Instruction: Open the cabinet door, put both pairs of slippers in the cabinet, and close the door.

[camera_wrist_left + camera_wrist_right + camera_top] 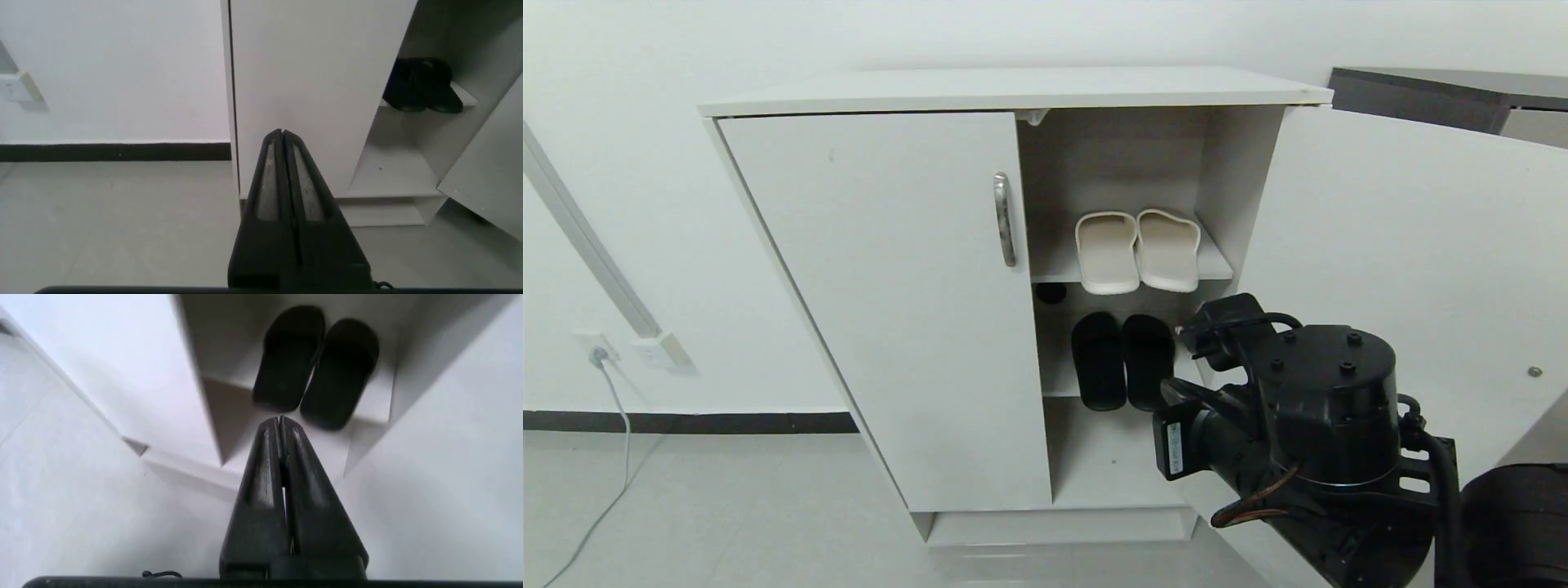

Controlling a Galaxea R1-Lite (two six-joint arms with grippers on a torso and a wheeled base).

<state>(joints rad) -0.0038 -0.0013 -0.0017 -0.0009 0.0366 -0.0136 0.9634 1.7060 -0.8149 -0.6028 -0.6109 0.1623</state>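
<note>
The open cabinet door [1405,269] runs past the head view's right edge.

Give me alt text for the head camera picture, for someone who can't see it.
A white cabinet has its right door open and left door shut. Inside, cream slippers sit on the upper shelf, black slippers on the shelf below. The robot's right arm is low in front, by the open door.
</note>
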